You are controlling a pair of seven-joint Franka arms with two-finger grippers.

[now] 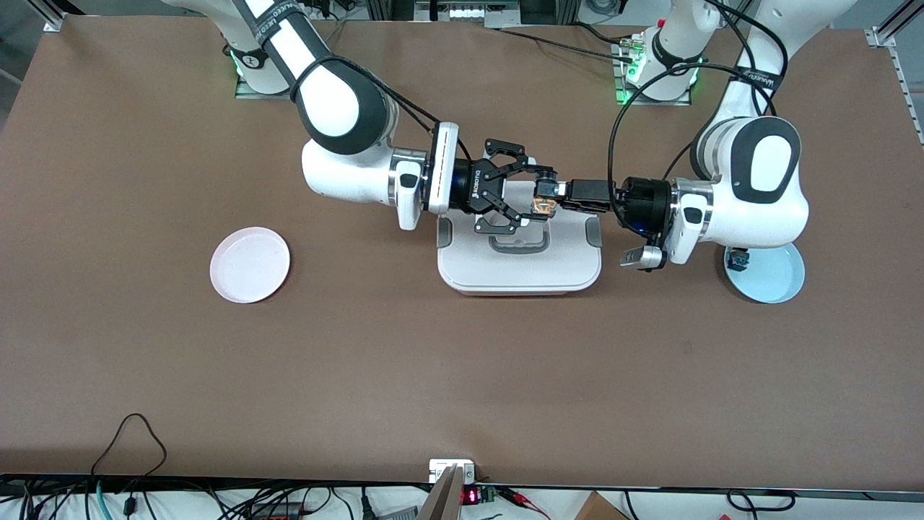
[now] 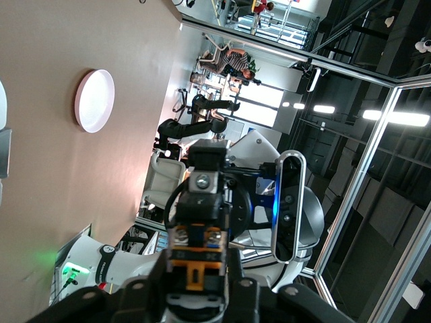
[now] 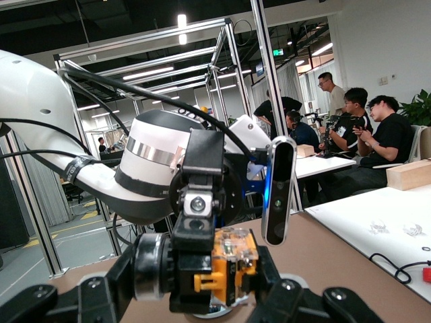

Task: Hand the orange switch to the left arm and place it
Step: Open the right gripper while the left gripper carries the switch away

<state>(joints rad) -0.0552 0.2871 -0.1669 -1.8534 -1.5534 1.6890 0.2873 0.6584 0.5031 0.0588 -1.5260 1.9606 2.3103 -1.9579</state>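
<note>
The orange switch (image 1: 543, 204) hangs in the air over the white lidded box (image 1: 520, 271) at mid-table. My left gripper (image 1: 554, 196) is closing on it. My right gripper (image 1: 540, 195) is holding it, with one finger on each end of the switch. The left wrist view shows the switch (image 2: 195, 259) between the left gripper's (image 2: 195, 286) own fingers. The right wrist view shows the switch (image 3: 232, 269) between the right gripper's (image 3: 215, 293) spread fingers, with the left gripper's finger (image 3: 196, 202) closing on it.
A pink plate (image 1: 250, 264) lies toward the right arm's end of the table and also shows in the left wrist view (image 2: 94, 99). A light blue plate (image 1: 769, 278) with a small blue switch (image 1: 738, 258) on it lies toward the left arm's end, partly under the left arm.
</note>
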